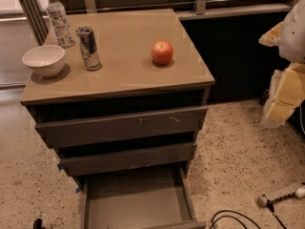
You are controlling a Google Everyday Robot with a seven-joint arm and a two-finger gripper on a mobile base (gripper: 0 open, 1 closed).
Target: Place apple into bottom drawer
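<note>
The apple (162,52) is seen resting on the cabinet top (128,32), upper middle of the frame, well apart from the gripper (286,87) held at the right edge (it is open), while the bottom drawer (136,202) is presented open at lower centre, evidently to receive it.

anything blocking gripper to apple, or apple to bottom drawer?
Nothing visible. The gripper hangs at the picture's right edge, and only cabinet top lies between it and the apple. The can, bowl and bottle stand on the apple's other side. The bottom drawer is pulled open below.
</note>
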